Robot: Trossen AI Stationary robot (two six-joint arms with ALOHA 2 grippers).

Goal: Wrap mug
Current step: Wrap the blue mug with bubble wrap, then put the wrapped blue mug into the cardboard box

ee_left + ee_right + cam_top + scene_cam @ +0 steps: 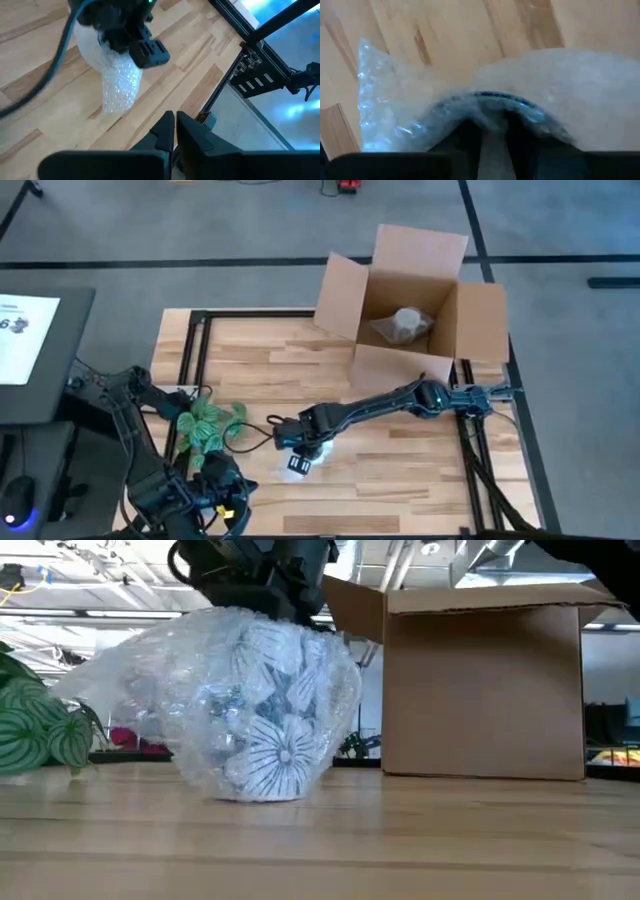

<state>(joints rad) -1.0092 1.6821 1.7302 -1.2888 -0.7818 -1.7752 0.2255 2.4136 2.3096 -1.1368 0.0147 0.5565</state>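
A: Fingers of the right gripper [301,459] sit down in the bubble wrap [200,670], clenched on a fold of it right over the mug [272,755], as the right wrist view shows: two dark fingers pressed into plastic with the dark rim just ahead of them.

B: And the mug itself?

A: Standing upright on the wooden table [400,470], roughly at six o'clock from the table's centre in the high view, directly under that gripper. The low view shows its white wall with dark flower line-work through the plastic. The wrap covers the top and sides, with a loose tail trailing off at nine o'clock in that view.

B: The other arm?

A: The left gripper [174,131] waits at about seven o'clock on the table, fingers pressed together on nothing, pointing toward the bundle. The green patterned plant [205,426] lies near it, at about nine o'clock from the mug.

B: Further out?

A: The cardboard box [410,300], flaps open, sits at about one o'clock on the table, with a wrapped lump [405,325] already inside.

B: What could go wrong from here?

A: The hold looks to be on plastic only, not on the mug. A lift could let the mug slide out from the open underside, or tip if the wrap drags sideways. The loose tail could also unfold, since nothing pins it.
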